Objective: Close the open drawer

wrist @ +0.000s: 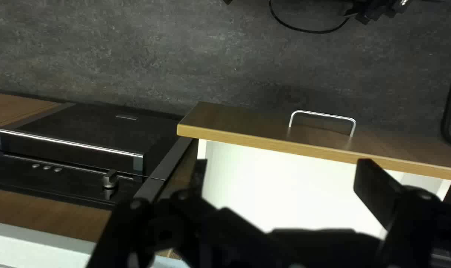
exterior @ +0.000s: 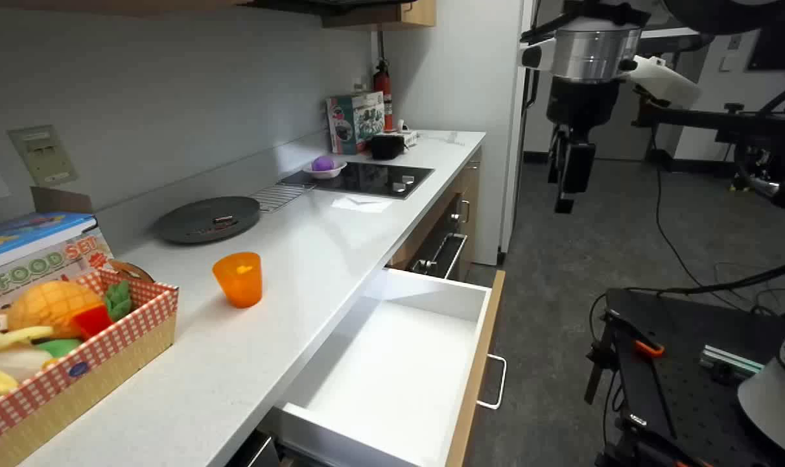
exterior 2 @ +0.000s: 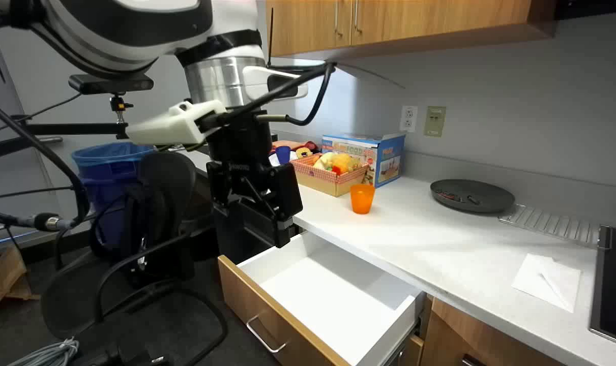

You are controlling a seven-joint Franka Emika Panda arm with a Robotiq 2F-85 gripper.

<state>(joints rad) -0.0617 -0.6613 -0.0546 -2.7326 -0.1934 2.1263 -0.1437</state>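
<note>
The drawer [exterior: 392, 370] stands pulled out from under the counter, with a bare white interior, a brown wood front and a metal bar handle [exterior: 503, 383]. It also shows open in an exterior view [exterior 2: 338, 297], with its handle [exterior 2: 259, 337], and in the wrist view [wrist: 285, 186], with its handle [wrist: 324, 114] beyond the front edge. My gripper [exterior: 559, 189] hangs in the air, higher than the drawer and apart from it. It points down in an exterior view [exterior 2: 252, 223]. In the wrist view the gripper [wrist: 283, 163] has its fingers wide apart with nothing between them.
The white counter [exterior: 314, 259] runs above the drawer. On it are an orange cup [exterior: 240, 279], a basket of toy food [exterior: 133, 324], a dark pan [exterior: 207, 220] and a cooktop [exterior: 379, 178]. An oven [wrist: 80, 137] adjoins the drawer. Wooden cabinets [exterior 2: 414, 23] hang above.
</note>
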